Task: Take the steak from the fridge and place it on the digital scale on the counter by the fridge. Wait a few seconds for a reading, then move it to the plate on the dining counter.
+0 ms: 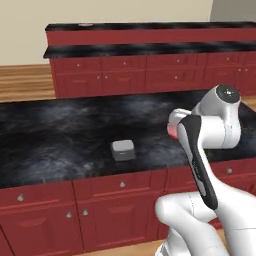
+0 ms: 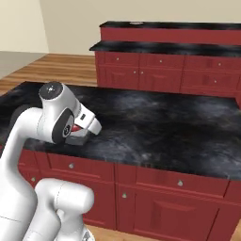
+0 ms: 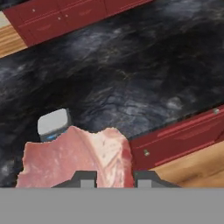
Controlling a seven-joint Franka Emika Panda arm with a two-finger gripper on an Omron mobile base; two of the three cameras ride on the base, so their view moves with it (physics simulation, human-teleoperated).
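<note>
Pinkish-red steak (image 3: 76,157), one slab, apparently clamped in the pincer (image 3: 114,178) off to the side of one digital scale (image 3: 53,122).

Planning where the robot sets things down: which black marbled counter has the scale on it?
The near counter, beneath the arm, carries the digital scale; the stepped one behind does not.

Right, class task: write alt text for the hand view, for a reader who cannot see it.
A pinkish-red steak is held in the gripper above a black marbled counter. A small grey digital scale sits on the counter just beyond the meat.
</note>
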